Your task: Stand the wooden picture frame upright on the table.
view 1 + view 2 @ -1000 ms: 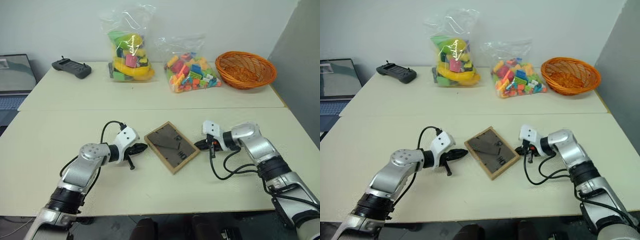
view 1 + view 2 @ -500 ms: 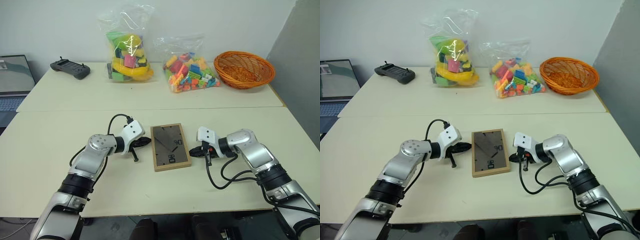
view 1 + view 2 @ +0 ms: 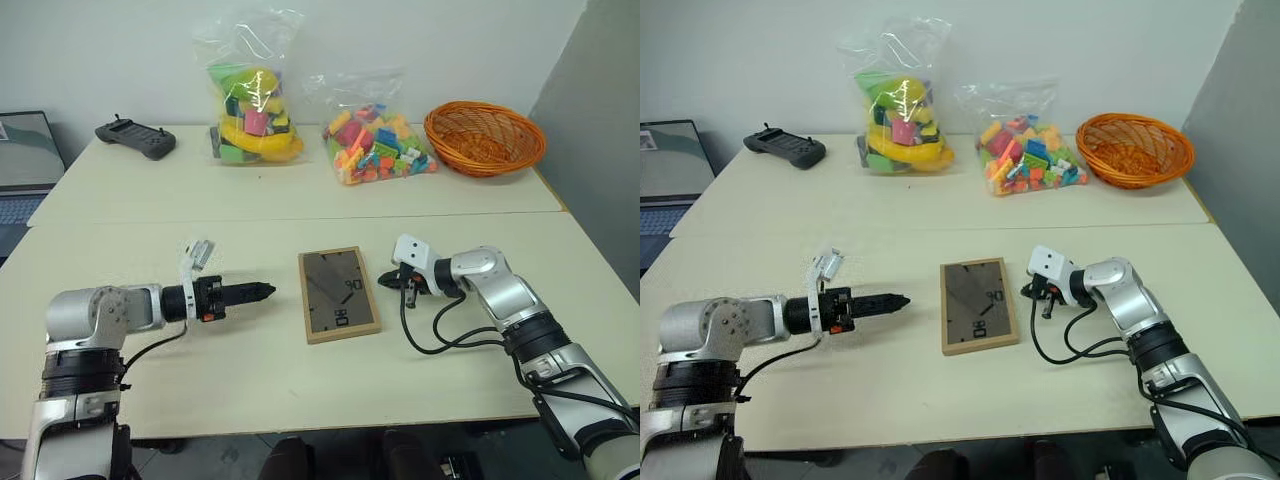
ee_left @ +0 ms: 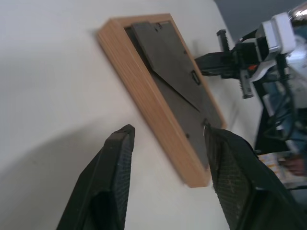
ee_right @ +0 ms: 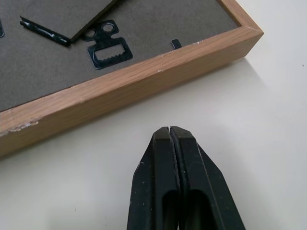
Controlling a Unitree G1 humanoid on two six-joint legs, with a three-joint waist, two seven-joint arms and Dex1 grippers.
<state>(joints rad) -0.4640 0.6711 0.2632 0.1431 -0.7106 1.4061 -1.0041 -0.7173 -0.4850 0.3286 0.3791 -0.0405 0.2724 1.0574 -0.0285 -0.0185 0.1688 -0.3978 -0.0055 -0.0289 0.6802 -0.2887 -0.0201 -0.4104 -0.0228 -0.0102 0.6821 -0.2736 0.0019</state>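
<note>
The wooden picture frame (image 3: 338,293) lies flat on the table (image 3: 300,390), dark back panel and hinged stand facing up. My left gripper (image 3: 262,291) hovers to the frame's left, a short gap away, pointing at its long edge. In the left wrist view its fingers (image 4: 115,163) stand open with the frame (image 4: 158,91) beyond them. My right gripper (image 3: 388,283) sits by the frame's right edge near the far corner. Its fingertips (image 5: 170,132) are pressed together just short of the wooden rim (image 5: 120,91), holding nothing.
Along the back of the far table stand a bag of colourful toys (image 3: 250,100), a bag of bright blocks (image 3: 378,140) and an orange wicker basket (image 3: 484,138). A black controller (image 3: 135,138) and a laptop (image 3: 20,160) are at the far left.
The frame turned from diagonal to square-on a second ago. Since then my left gripper has pulled back to the left, rolled over and opened. The right gripper edged forward along the frame's right side.
</note>
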